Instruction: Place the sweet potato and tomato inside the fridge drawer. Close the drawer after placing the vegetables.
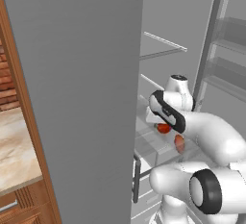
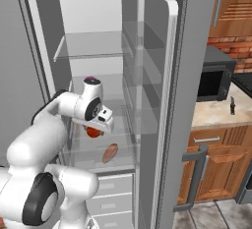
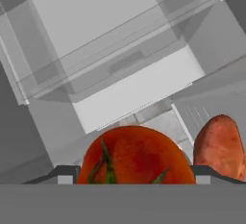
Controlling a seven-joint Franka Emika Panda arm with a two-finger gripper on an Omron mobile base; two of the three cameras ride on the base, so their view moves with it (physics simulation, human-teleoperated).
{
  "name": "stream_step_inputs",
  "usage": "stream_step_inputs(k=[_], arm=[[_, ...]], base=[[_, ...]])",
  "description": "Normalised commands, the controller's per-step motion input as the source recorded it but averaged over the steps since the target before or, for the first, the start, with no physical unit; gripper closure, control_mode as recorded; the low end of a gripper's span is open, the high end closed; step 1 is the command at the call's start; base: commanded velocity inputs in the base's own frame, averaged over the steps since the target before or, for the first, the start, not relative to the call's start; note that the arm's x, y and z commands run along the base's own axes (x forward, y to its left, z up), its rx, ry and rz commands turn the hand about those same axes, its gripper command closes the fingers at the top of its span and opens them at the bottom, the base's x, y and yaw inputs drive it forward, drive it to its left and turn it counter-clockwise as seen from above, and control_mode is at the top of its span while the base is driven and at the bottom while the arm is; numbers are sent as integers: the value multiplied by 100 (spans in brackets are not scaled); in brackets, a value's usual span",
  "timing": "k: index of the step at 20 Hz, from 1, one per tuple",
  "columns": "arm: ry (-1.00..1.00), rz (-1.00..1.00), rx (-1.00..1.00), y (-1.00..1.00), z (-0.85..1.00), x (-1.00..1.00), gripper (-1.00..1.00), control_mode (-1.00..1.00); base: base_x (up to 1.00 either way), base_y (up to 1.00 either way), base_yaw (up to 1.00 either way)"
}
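While the hand (image 3: 129, 180) grips the tomato (image 3: 135, 155), the sweet potato (image 3: 220, 146) lies beside it.

Brick wall (image 2: 235, 46), black microwave (image 2: 212, 81) on counter (image 2: 216, 115), wooden cabinets (image 2: 221, 166), grey floor (image 2: 206, 218).

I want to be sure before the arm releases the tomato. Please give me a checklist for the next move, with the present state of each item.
1. Tomato sits between the finger tips of the pincer: ok.
2. Pincer is inside the fridge, above the fridge drawer: ok, seen in both base views.
3. Sweet potato already lies low in the fridge, beside the tomato: ok; whether it is inside the drawer, cannot tell.
4. Free spot under the tomato, apart from the sweet potato: cannot tell.
5. Drawer pulled out enough to receive it: cannot tell.
6. Drawer closed: not ok, not yet done.
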Motion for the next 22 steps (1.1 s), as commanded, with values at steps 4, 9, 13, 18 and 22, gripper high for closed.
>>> stream_step_inputs(k=[4, 9, 13, 18, 22], arm=[[7, 0, 0, 0, -59, 44, 100, -100], [8, 0, 0, 0, -56, 40, 100, -100], [8, 0, 0, 0, -57, 34, 100, -100], [5, 0, 0, -2, -53, 18, 100, -100], [1, 0, 0, -23, -62, -10, 100, -100]], base=[[0, 0, 0], [0, 0, 0], [0, 0, 0], [0, 0, 0], [0, 0, 0]])
